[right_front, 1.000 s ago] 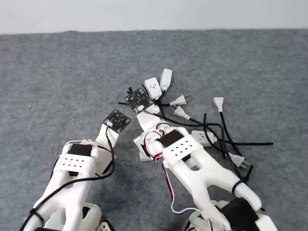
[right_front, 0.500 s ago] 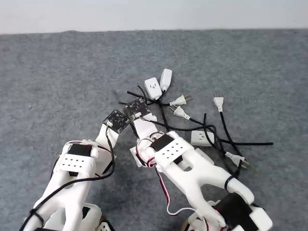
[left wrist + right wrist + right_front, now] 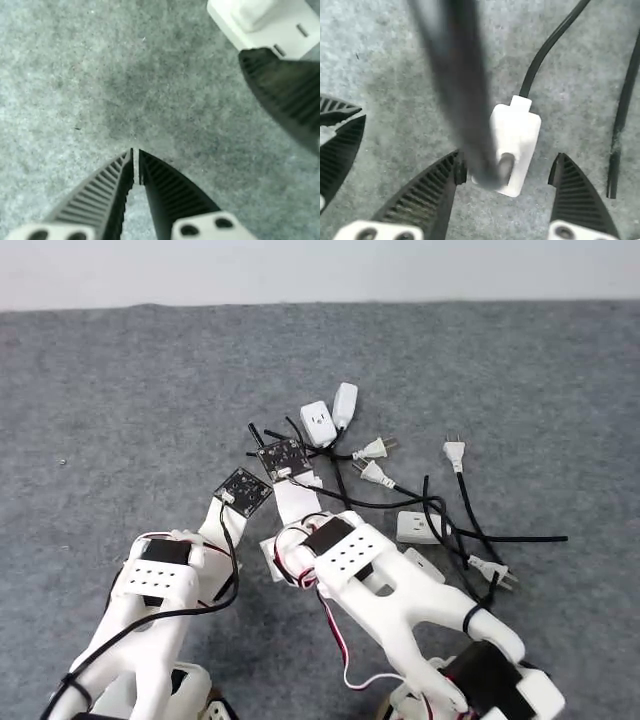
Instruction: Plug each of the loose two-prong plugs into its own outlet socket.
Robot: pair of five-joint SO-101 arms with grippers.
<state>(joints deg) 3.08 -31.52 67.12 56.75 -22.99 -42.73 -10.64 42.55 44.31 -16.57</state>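
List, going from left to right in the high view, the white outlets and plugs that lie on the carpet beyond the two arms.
square outlet → slim white block → flat outlet → far plug → near plug. The two middle plugs are about equally far right, so they are left out.

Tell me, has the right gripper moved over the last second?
Yes. The right gripper has pulled back toward the arms' bases and slightly left, widening its gap from the white outlet socket in the high view.

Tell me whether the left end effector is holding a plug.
No, the left end effector is shut with nothing in it, its tips meeting over bare grey carpet.
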